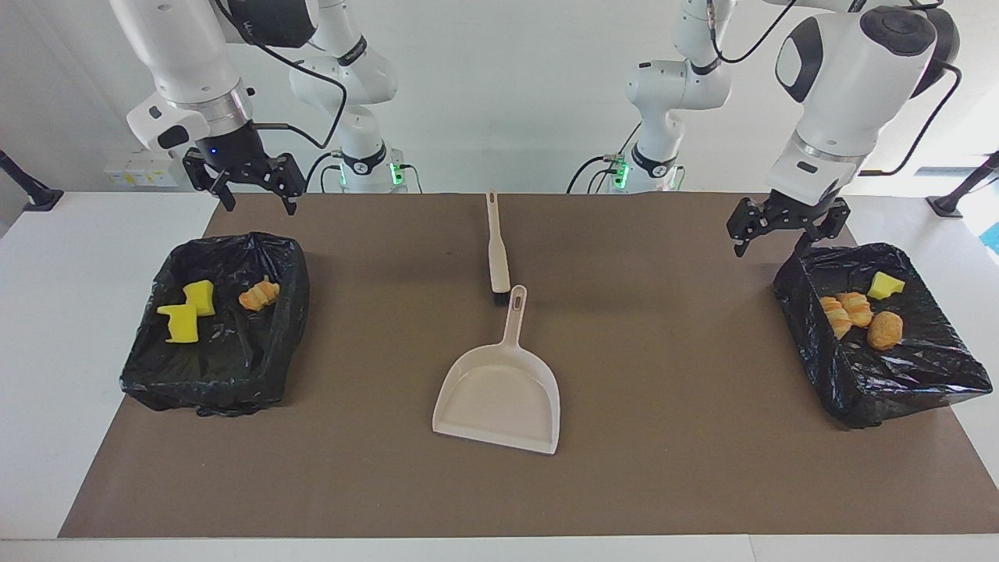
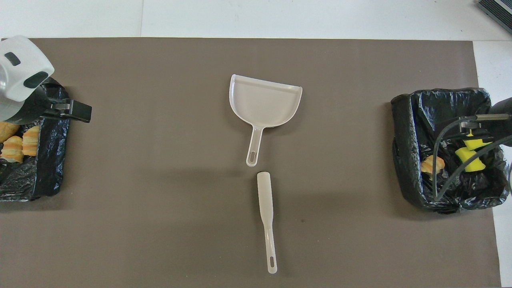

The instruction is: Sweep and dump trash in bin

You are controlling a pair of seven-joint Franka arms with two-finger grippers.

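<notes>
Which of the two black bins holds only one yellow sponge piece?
The bin at the left arm's end: one yellow sponge piece lies beside three bread lumps. The bin at the right arm's end holds two yellow pieces.

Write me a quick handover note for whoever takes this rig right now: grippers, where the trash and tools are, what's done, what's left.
Left gripper: open, empty, up over the edge of the bin at its end of the table.
Right gripper: open, empty, up by the other bin.
Trash: four pieces in the left arm's bin, three in the right arm's bin. None seen on the brown mat.
Tools: dustpan empty, mid-table; brush lying beside its handle, nearer the robots.
Done: sweeping and dumping look finished.
Left: apparently nothing.
</notes>
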